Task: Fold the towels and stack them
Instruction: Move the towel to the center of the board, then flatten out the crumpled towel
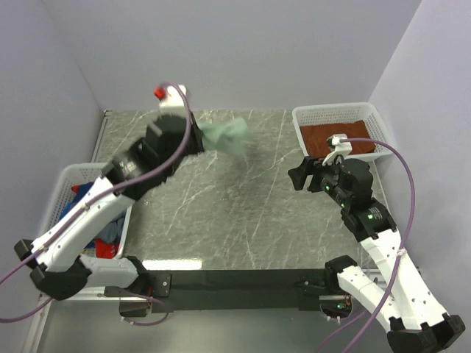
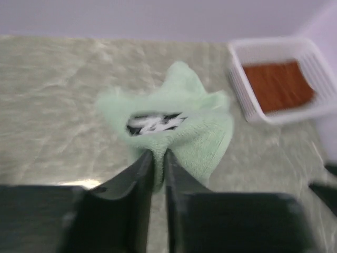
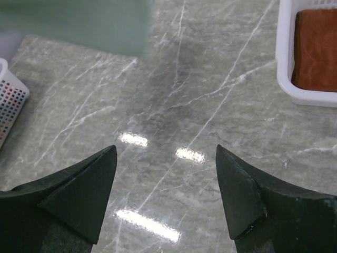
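A pale mint-green towel (image 1: pixel 229 137) hangs bunched above the far middle of the marble table, and my left gripper (image 1: pixel 197 141) is shut on its edge. In the left wrist view the cloth (image 2: pixel 181 113) is pinched between the two dark fingers of that gripper (image 2: pixel 159 156), with a black-and-white print showing in a fold. A rust-brown towel (image 1: pixel 335 136) lies flat in the right basket (image 1: pixel 372 118). Patterned red and blue towels (image 1: pixel 92 220) fill the left basket (image 1: pixel 62 180). My right gripper (image 1: pixel 300 175) stands open over bare table (image 3: pixel 166 153), holding nothing.
The right basket (image 3: pixel 284 63) with the brown towel (image 3: pixel 318 50) sits at the far right. A corner of the left basket (image 3: pixel 10 100) shows in the right wrist view. A small red-and-white mount sits on top of my left gripper. Grey walls close in three sides.
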`<state>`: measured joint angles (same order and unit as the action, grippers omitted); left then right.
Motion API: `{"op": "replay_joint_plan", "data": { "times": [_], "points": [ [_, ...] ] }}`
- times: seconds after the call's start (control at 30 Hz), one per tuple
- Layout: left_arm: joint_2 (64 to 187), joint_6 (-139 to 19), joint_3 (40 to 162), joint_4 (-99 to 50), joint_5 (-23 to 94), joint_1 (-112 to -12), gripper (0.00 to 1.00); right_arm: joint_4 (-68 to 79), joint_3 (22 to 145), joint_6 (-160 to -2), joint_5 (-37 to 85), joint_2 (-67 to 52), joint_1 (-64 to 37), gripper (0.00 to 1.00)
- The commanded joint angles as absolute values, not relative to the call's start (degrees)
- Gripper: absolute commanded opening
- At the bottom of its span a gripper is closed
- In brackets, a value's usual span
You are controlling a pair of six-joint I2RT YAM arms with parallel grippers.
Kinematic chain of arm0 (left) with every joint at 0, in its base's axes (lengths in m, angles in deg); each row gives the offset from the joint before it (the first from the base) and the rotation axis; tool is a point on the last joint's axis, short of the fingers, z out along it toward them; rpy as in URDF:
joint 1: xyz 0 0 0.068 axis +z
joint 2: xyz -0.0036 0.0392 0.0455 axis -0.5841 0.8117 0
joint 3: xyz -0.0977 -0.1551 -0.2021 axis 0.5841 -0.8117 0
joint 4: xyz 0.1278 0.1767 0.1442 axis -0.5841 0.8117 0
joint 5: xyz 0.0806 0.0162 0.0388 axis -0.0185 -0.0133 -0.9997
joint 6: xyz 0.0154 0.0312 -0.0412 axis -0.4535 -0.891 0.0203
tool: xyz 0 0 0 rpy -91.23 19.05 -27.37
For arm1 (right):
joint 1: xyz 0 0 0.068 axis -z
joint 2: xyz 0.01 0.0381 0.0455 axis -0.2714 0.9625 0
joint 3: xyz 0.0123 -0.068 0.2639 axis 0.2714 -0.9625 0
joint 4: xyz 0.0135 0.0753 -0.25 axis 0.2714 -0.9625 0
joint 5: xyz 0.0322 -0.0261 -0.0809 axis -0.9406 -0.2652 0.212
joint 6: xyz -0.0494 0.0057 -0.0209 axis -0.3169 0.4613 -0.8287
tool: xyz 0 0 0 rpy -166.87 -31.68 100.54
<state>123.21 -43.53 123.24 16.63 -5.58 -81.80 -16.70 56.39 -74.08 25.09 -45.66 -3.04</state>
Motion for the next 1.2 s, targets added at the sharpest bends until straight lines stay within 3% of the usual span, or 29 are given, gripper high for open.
{"op": "replay_joint_plan", "data": {
  "times": [0.0,0.1,0.23,0.27,0.3,0.37,0.5,0.8,1.03,1.17],
  "points": [
    [116.43,-43.69,104.26,3.82,12.3,-86.08,0.23,-16.32,57.08,-74.32,24.88,-48.64,-3.41,0.82],
    [114.39,-40.88,90.52,-0.96,21.64,-92.57,0.31,-16.5,54.97,-73.89,26.29,-50.75,-3.33,0.82],
    [114.64,-38.41,82.47,-2.99,17.36,-105.24,0.46,-17.2,52.25,-73.71,26.03,-50.51,-3.32,0.82],
    [114.99,-37.8,81.94,-2.73,14.74,-107.26,0.56,-17.38,51.98,-73.62,25.77,-49.89,-3.41,0.82],
    [115.69,-36.4,81.76,-1.95,13.58,-108.76,0.77,-17.64,51.8,-73.53,24.98,-49.1,-3.41,0.82],
    [116.23,-33.94,82.2,1.65,10.6,-110.45,0.85,-18.26,51.28,-72.83,24.19,-46.12,-3.32,0.82],
    [118.06,-26.3,83.86,7.1,-2.04,-108.01,0.9,-17.82,51.19,-71.78,22.78,-39.44,-3.85,0.78],
    [125.35,-23.47,82.2,1.77,6.79,-87.97,0.88,-12.37,53.73,-68.61,25.5,-20.73,-15.09,0.66],
    [128.89,-21.8,79.74,-0.44,8.29,-83.47,0.86,-6.05,54.61,-66.94,24.71,-9.9,-20.98,0.55],
    [127.48,-21.36,76.14,-2.28,9.78,-81.18,0.86,-4.2,55.49,-66.59,26.38,-5.77,-22.48,0.54]
  ]
}}
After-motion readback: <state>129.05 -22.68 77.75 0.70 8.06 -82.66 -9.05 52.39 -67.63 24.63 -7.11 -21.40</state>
